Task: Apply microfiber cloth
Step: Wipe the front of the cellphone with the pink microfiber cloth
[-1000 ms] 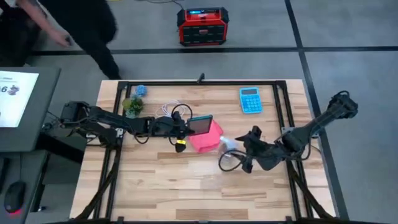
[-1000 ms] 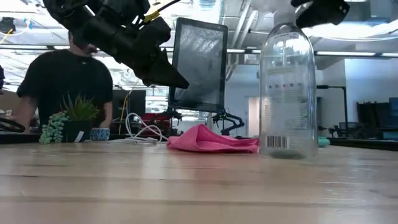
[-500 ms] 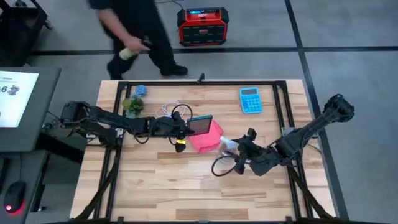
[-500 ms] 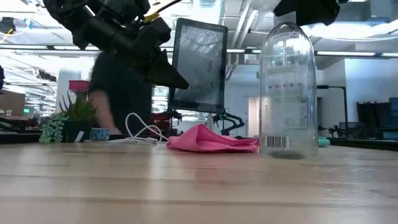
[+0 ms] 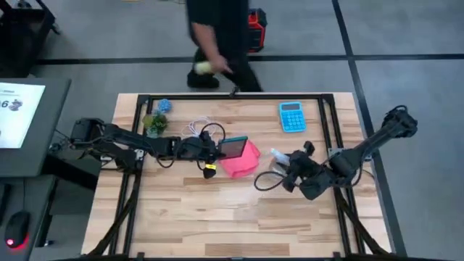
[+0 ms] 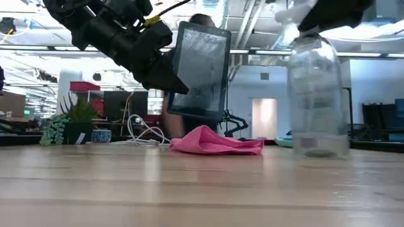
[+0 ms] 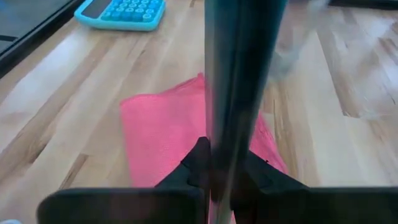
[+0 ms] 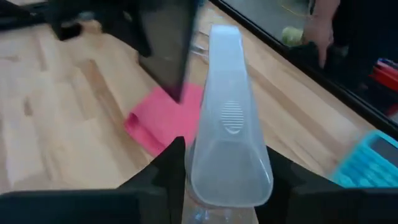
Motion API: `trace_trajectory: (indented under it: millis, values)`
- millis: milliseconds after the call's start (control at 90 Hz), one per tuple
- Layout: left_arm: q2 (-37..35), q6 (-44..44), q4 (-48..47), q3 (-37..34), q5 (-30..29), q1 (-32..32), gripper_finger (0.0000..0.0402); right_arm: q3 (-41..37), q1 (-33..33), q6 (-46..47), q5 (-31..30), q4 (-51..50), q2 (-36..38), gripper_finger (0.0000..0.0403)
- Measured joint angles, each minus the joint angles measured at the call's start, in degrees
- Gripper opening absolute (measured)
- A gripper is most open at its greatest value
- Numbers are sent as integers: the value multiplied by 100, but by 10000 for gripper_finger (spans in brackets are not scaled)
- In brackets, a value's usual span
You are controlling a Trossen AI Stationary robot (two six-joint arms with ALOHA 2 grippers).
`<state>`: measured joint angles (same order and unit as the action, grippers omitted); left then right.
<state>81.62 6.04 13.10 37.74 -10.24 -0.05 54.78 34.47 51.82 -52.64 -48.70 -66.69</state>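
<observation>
- Left gripper sits near the middle of the desk, its fingers clamped on the edge of a dark tablet that it holds upright and slightly tilted above the wood.
- Microfiber cloth, bright pink, lies crumpled flat on the desk just under and beside the tablet, roughly at the desk's centre; no finger touches it.
- Right gripper is closed around the neck of a clear spray bottle, which is off to the right-edge side of the cloth and apart from it.
- Blue calculator lies near the far edge, toward the far right corner.
- Small potted plant and a coil of white cable sit near the far left corner.
- Beyond the far edge, a person in dark clothes stands on the floor.
</observation>
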Motion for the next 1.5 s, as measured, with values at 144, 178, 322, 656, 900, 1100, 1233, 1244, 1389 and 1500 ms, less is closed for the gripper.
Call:
trace_trajectory:
  millis: [144, 178, 322, 656, 900, 1100, 1233, 1244, 1389, 1500]
  values:
    - [0, 52, -17, -4, 0, -4, 13, 0, 288, 832, -9, -943, 280, 115]
    - [0, 59, -12, -4, 0, -2, 13, 0, 370, 994, -15, -1116, 307, 115]
    - [0, 63, -12, -4, 0, -2, 13, 2, 611, 1585, -10, -1551, 336, 115]
    - [0, 41, 1, -4, 0, -22, 13, 13, 786, 1628, 85, -1593, 340, 192]
    - [155, -335, 473, -2, -5, -42, 13, 875, 784, 1621, -8, -2548, 247, 197]
    - [904, -454, 1340, 2, -2, -31, 13, 1422, 777, 1293, -45, -2776, 218, 175]
    - [1407, -404, 1393, -9, -54, 73, 13, 1911, 793, 875, -25, -2756, 199, 161]
    - [1434, -401, 1405, -7, -67, 82, 13, 1962, 793, 828, -27, -2756, 191, 160]
    - [1749, -573, 1579, 15, -157, 207, 13, 2832, 768, -12, -127, -2735, -78, 145]
    - [1847, -605, 1611, 26, -162, 219, 13, 3721, 659, -772, -264, -2692, -454, 133]
